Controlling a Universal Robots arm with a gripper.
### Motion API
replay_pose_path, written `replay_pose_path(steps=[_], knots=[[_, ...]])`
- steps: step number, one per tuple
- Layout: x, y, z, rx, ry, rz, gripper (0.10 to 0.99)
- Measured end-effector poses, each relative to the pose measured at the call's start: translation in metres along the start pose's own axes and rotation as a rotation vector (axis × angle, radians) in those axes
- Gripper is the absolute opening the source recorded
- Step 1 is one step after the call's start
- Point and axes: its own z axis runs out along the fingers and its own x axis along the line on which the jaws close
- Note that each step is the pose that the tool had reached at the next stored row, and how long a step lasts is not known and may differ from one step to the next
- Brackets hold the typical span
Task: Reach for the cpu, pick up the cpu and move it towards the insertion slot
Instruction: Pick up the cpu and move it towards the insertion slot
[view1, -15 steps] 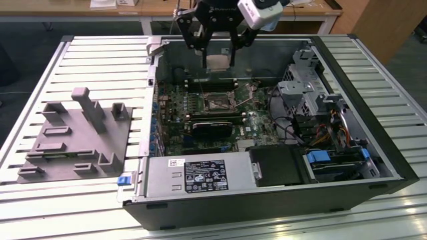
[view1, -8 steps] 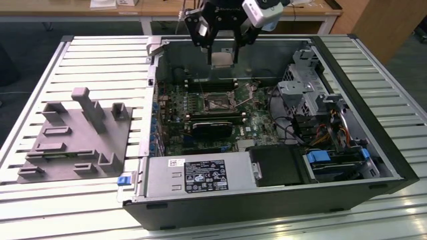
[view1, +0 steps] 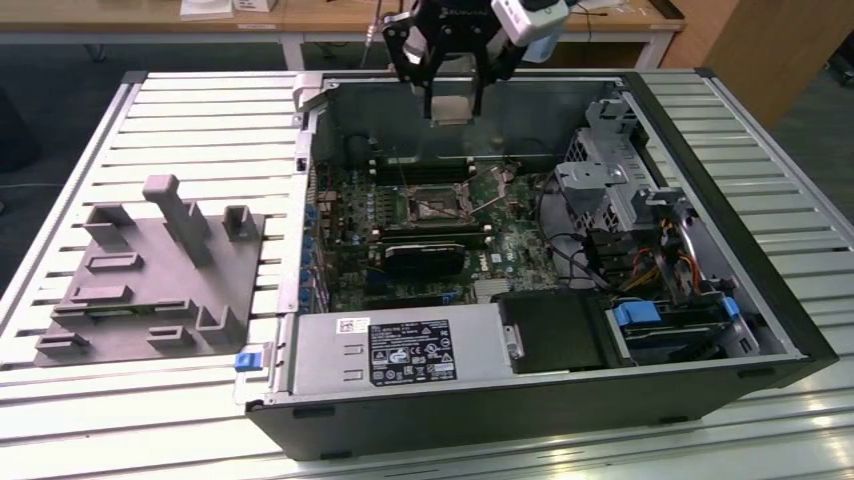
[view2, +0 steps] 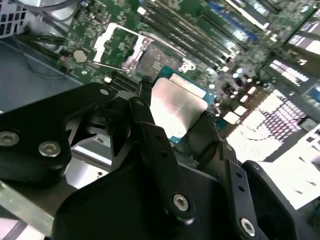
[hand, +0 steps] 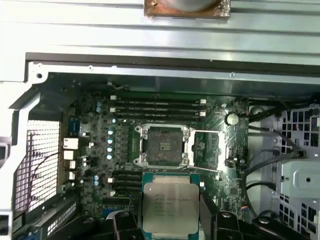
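The arm is reaching down from above over the far edge of the open computer case (view1: 747, 300), and the gripper (view1: 451, 98) is pointing downward. Its black fingers (view2: 150, 130) are clenching the cpu (view1: 451, 107) by two opposite edges, so the chip is hanging in the air, held flat, above the motherboard (view1: 400, 215). The insertion slot (view1: 435, 203) is lying open below it, with its metal frame lifted. In both wrist views the cpu (hand: 169, 205) is sitting just beside the insertion slot (hand: 162, 146), not yet over it.
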Motion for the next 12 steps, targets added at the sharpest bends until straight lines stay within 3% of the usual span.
replay_pose_path(steps=[8, 12], knots=[[-0.0197, 0.0122, 0.0039, 0.001, 0.0006, 0.000, 0.541], [-0.0208, 0.0124, 0.0040, 0.001, 0.0006, 0.000, 0.541]])
